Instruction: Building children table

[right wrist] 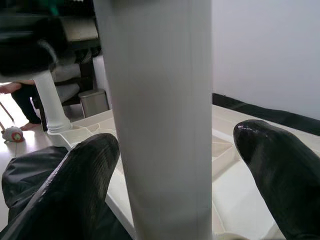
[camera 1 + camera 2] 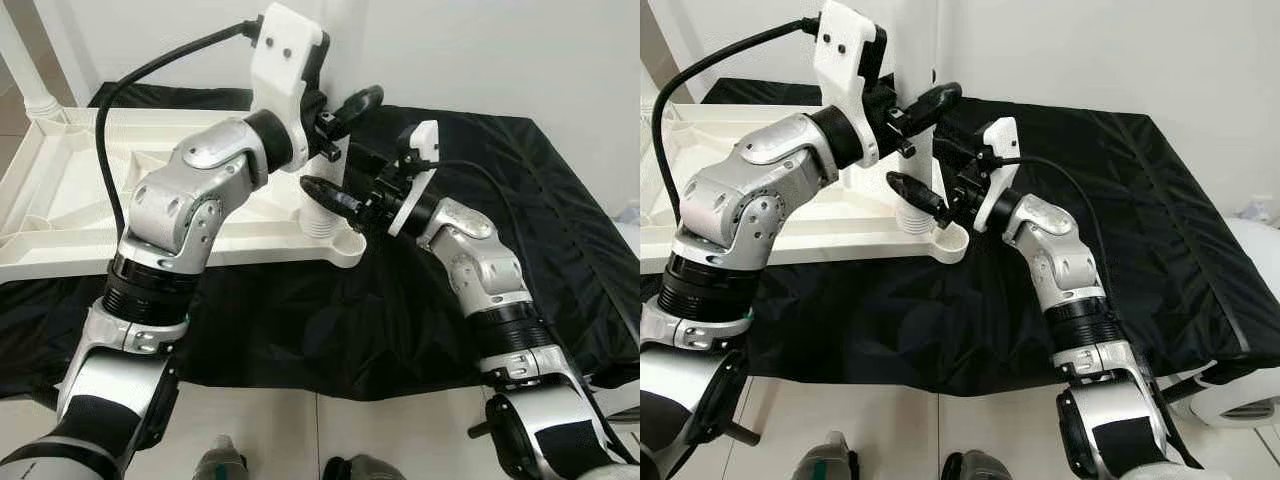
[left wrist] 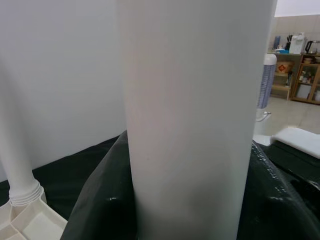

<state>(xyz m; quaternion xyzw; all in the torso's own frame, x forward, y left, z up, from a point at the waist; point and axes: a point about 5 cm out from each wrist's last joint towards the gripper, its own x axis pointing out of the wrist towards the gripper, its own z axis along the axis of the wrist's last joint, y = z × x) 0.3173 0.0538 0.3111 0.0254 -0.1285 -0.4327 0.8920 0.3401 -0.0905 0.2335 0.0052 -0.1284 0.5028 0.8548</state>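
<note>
The white plastic tabletop (image 2: pixel 70 215) lay upside down on a black cloth (image 2: pixel 560 230), its ribbed underside and moulded corner sockets facing up. A round white leg (image 2: pixel 917 150) stood upright in the corner socket nearest the robot, its ridged, threaded base seated at the socket's mouth, and the smooth shaft showed close up in both wrist views. A second white leg (image 2: pixel 28 70) stood upright in the far corner socket on the robot's left, with the same ridged collar at its foot.
</note>
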